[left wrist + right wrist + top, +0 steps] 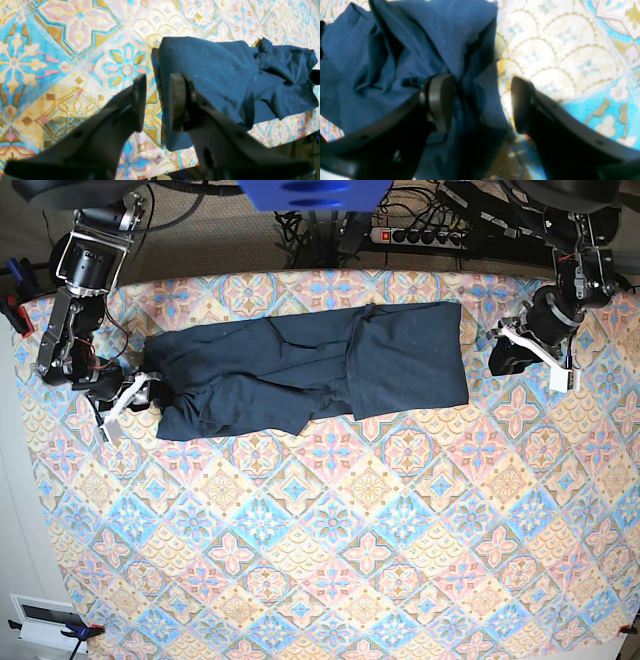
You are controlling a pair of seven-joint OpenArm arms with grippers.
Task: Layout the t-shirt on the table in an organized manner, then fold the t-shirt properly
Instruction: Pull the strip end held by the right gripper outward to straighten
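Across the top half of the bench (330,580), the navy t-shirt (300,365) lies stretched sideways, an arm parked at each end.

Over at 9 o'clock in the base view, the right gripper (135,395) sits low at the bunched, wrinkly end of the shirt; the wrist view shows its jaws spread wide with a fold of fabric standing loose between them, one pad touching the cloth, so it's released, not pinching. Round at 3 o'clock the left gripper (508,350) hangs just off the flat, squared end of the shirt, apart from it, jaws part open with nothing but patterned cloth between them. Up at 12 o'clock, past the bench edge, there's a power strip (425,235) and a tangle of cables.
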